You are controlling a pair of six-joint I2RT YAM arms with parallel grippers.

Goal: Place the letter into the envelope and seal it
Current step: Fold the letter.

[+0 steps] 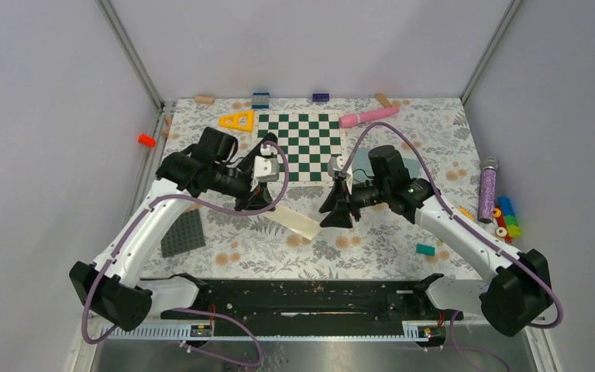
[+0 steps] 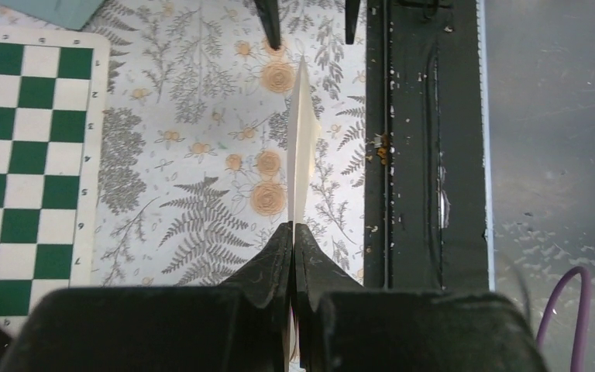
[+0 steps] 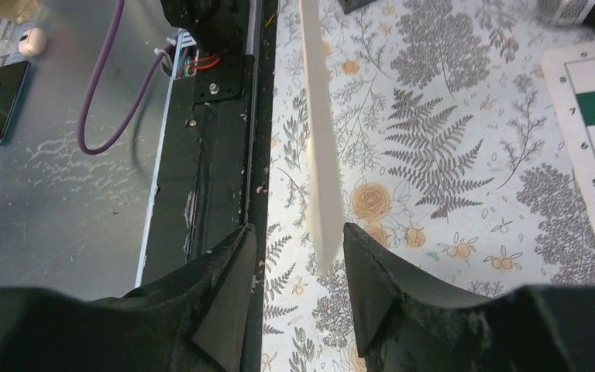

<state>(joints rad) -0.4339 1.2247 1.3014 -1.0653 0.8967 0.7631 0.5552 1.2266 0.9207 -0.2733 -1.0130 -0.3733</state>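
1. The letter [image 1: 294,223], folded into a cream strip, hangs above the floral tabletop [image 1: 372,248] at front centre, between the near edge of the chessboard [image 1: 298,143] and the tabletop's near edge. It appears edge-on in both wrist views.
2. The left gripper [image 2: 292,229] is clamped on one end of the letter, its black fingers pressed together with the paper between them.
3. The right gripper [image 3: 296,232] stands with jaws apart on either side of the letter's free end, which hangs in the gap and appears clear of both fingers.
4. The envelope [image 1: 360,161], teal, lies flat by the chessboard's right edge, mostly hidden behind the right arm.
5. A dark studded baseplate [image 1: 183,232] sits near the left edge, and a yellow triangle [image 1: 238,120] lies off the chessboard's far left corner.
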